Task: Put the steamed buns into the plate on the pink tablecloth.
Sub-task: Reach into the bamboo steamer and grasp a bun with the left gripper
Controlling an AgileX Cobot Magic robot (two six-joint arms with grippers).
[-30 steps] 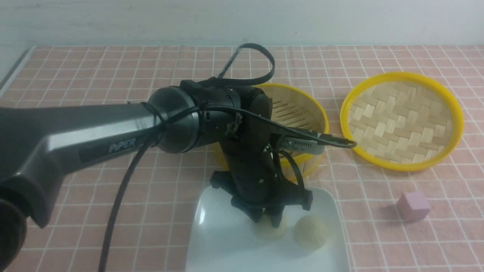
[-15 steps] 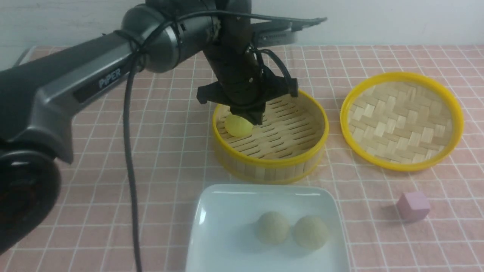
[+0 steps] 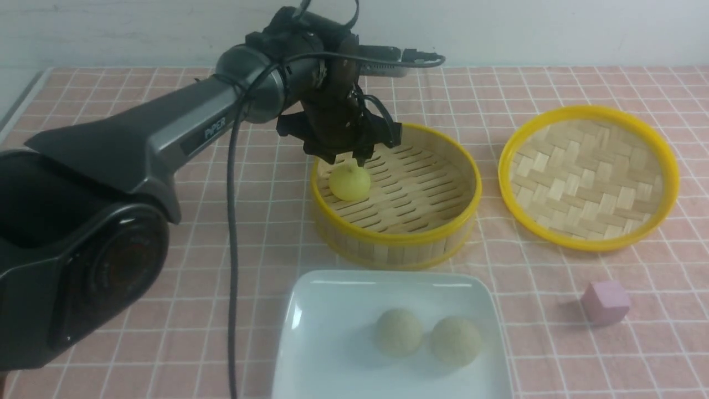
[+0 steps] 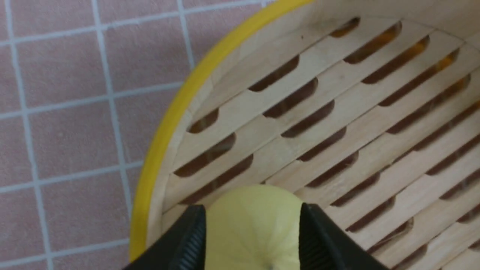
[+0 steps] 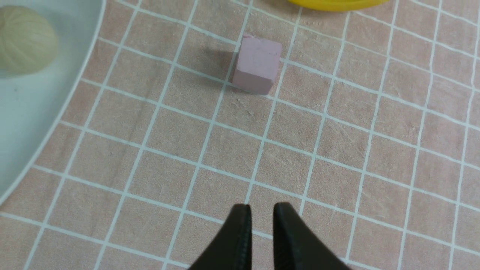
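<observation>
Pink tablecloth, white-gridded, lying beneath everything listed. White plate, carrying two beige-green buns side by side. Bamboo lid, yellow-rimmed, lying on the cloth. Steamer basket, standing behind the plate, containing one yellow bun. Left gripper, fingers parted, hovering at that bun; contact cannot be told. Right gripper, slightly open, holding nothing. Pink cube, resting right of the plate.
</observation>
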